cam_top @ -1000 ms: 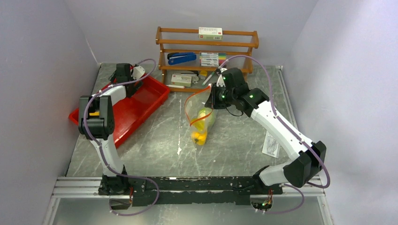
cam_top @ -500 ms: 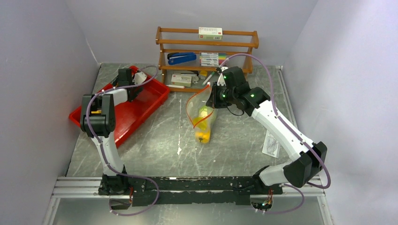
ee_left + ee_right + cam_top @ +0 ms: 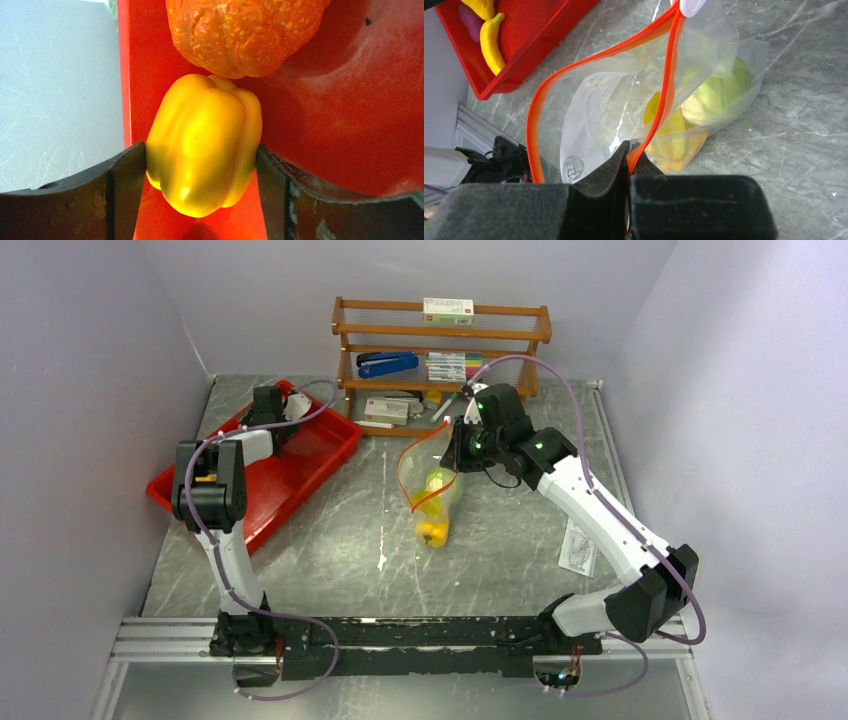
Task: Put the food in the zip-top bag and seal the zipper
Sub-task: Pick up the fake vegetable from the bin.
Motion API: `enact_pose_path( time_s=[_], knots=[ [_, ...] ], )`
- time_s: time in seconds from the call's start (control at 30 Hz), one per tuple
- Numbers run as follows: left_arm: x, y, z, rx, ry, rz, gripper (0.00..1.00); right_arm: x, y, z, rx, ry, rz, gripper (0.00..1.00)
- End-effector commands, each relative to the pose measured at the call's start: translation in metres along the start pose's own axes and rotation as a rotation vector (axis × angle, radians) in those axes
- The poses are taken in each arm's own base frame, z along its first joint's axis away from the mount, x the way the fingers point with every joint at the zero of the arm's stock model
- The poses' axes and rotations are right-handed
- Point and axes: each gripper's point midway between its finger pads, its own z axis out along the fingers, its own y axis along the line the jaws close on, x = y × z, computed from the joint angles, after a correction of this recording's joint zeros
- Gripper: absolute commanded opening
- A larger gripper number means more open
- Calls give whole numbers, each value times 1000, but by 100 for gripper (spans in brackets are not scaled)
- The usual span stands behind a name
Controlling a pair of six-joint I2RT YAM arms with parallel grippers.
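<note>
Grey marbled desk [image 3: 330,540]: a yellow plastic toy pepper [image 3: 205,145] in the red plastic tray [image 3: 350,125] is pinched by the part-closed left tool [image 3: 202,167]; the clear floppy zip-top bag [image 3: 589,100] is held by its red-orange zipper strip [image 3: 669,75] in the closed right tool [image 3: 629,155].

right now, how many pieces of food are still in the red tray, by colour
yellow: 3 (pepper, banana, cut-off piece at the view's edge)
orange: 1 (bumpy piece)
purple: 1 (small piece)
total: 5 showing in the red tray; others may be hidden
</note>
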Motion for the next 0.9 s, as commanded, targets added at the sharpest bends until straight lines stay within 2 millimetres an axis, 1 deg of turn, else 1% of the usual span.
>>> enact_pose_path(
  time_s=[0.0, 0.13, 0.23, 0.3, 0.43, 0.53, 0.73, 0.8, 0.87],
  knots=[
    [-1, 10, -8, -48, 11, -31, 63, -12, 5, -10, -26, -57, -24, 0],
    [-5, 19, -18, -44, 19, -80, 60, -11, 5, -11, -27, -60, -22, 0],
    [-15, 22, -28, -8, -3, -149, 55, -10, 5, -11, -32, -65, -17, 0],
    [-24, 24, -39, 25, -32, -206, 52, -9, 6, -10, -37, -65, -16, 0],
    [-37, 18, -62, 125, -62, -329, 54, -7, 8, -6, -56, -56, -22, 0],
    [-47, 9, -81, 213, -106, -398, 54, -6, 7, -5, -57, -54, -28, 0],
    [-70, 4, -124, 354, -224, -523, 56, -5, 8, -5, -64, -50, -51, 0],
    [-80, 2, -142, 424, -261, -580, 56, -4, 8, -4, -66, -47, -57, 0],
    [-92, -4, -162, 514, -316, -613, 55, -5, 8, -3, -70, -48, -62, 0]
  ],
)
